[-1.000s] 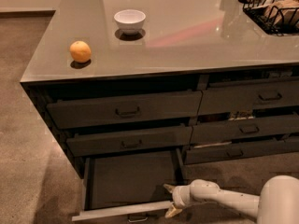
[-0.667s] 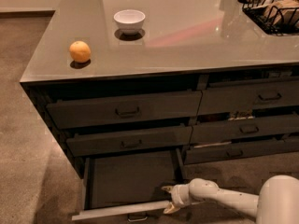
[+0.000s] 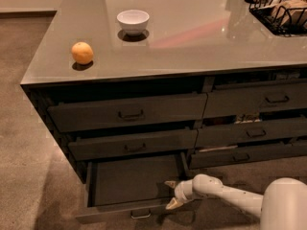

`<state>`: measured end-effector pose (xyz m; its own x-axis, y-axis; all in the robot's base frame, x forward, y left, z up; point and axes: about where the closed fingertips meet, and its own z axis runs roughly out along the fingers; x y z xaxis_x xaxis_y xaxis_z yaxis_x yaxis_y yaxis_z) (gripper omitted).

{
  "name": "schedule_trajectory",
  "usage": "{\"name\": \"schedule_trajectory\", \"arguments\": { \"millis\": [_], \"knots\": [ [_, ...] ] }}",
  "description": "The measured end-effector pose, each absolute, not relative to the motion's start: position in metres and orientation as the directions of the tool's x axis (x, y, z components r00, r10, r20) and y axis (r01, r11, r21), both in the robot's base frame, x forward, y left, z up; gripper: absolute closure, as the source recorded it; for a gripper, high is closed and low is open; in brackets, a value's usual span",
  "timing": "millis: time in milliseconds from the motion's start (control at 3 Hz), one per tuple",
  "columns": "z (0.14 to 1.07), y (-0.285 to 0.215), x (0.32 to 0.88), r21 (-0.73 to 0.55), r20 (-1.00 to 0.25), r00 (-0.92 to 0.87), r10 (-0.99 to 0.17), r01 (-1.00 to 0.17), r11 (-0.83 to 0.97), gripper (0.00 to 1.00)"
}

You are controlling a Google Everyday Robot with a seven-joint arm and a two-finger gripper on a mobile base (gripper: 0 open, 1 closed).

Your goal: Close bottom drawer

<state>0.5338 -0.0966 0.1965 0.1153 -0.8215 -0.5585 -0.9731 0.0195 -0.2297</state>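
Camera view shows the claw spread open at the front right corner of the pulled-out bottom drawer.

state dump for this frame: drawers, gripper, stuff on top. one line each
bottom drawer: open, pulled well out, tray bare.
gripper: open, at that drawer front's right end.
upper left drawer: slightly ajar.
middle left drawer: slightly ajar.
right-hand drawers: all three slightly ajar.
bowl: upright, looks empty.
orange: whole, on the countertop.
wire basket: upright, holding items.

Gripper slightly leftward at bottom drawer front
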Motion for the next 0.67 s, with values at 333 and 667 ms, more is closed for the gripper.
{"name": "schedule_trajectory", "arguments": {
  "millis": [333, 667],
  "knots": [
    [0.203, -0.099, 0.548, -0.241, -0.571, 0.113, -0.813, -0.97, 0.035, 0.24],
    [0.219, -0.107, 0.539, -0.226, -0.611, 0.115, -0.783, -0.973, 0.033, 0.2]
  ]
}}
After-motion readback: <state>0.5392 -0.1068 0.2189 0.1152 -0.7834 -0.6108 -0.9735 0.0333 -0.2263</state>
